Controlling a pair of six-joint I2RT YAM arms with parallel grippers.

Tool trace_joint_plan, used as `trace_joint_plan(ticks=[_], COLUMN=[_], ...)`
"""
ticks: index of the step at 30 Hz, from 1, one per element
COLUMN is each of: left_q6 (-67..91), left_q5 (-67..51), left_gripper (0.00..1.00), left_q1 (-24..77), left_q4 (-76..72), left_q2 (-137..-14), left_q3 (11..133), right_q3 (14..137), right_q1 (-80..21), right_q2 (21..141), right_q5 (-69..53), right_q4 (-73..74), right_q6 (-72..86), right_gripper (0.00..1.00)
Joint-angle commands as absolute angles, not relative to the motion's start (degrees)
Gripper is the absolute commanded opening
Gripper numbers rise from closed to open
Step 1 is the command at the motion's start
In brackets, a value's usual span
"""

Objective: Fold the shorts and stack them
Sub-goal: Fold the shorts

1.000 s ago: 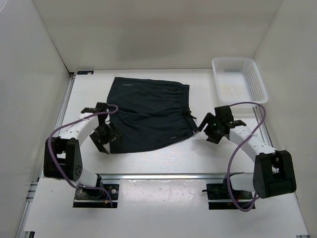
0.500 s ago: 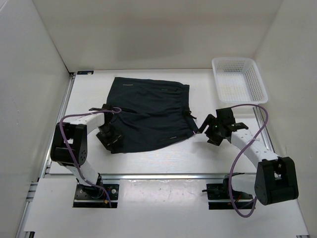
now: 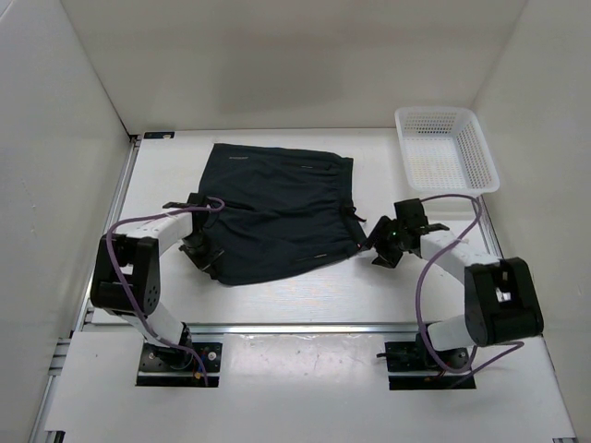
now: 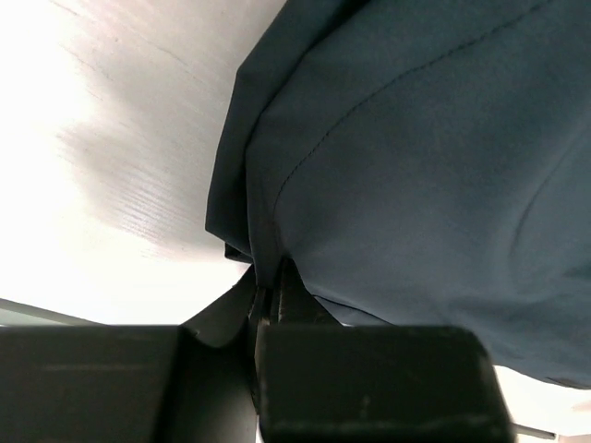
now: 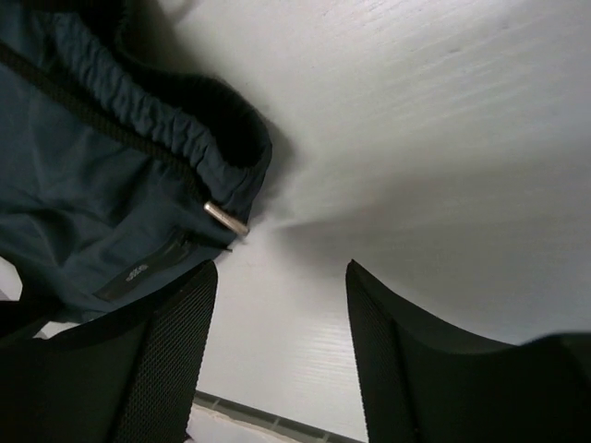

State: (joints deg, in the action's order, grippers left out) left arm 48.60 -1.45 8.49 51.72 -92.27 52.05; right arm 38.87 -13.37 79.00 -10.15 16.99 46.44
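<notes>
Small label (image 5: 138,274) on shorts (image 5: 74,203); print unreadable.

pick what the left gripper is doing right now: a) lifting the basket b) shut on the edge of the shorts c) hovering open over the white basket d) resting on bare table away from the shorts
B: the left wrist view shows the left gripper pinched shut on a fold at the edge of the shorts, while the basket sits at the far right with no gripper near it.

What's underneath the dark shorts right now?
Only the white table shows around the shorts, which lie spread on it. Anything beneath the fabric is covered and cannot be seen.
</notes>
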Motion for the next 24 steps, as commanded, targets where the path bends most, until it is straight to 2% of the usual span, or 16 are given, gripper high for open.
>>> trace_joint_plan(ticks=[1,7,8,9,10,11,20,24], left_q6=[49.22,49.22,49.22,49.22,49.22,49.22,49.74,50.88], left_q5=[-0.18,-0.18,-0.18,-0.18,-0.18,-0.18,-1.58,0.78], left_gripper=[0.1,0.1,0.1,0.1,0.1,0.1,0.1,0.1], left_q1=[8.79,8.79,8.79,9.31,9.32,9.32,8.79,8.79], left_q4=[50.71,50.71,50.71,50.71,51.23,52.28,55.72,59.67], left_q2=[-88.07,-87.54,-87.02,-87.01,-85.62,-84.91,-73.66,-67.17], left_q3=[51.42,51.42,51.42,52.11,52.12,52.64,49.39,48.69], right_q3=[41.74,46.23,46.23,46.75,46.76,46.76,39.3,34.37], right_q1=[-15.45,-16.88,-17.4,-17.4,-17.4,-17.4,-17.4,-17.4], right_q2=[83.3,92.36,92.9,92.9,92.9,91.86,79.38,69.36], right_q5=[-12.83,-10.72,-10.72,-9.77,-8.28,-7.39,-2.37,-1.06], right_q4=[11.61,9.23,9.23,9.23,9.84,10.89,17.04,22.13], right_q6=[48.07,49.22,49.22,49.22,49.74,49.75,46.68,46.14], right_gripper=[0.62,0.4,0.32,0.11,0.03,0.0,0.0,0.0])
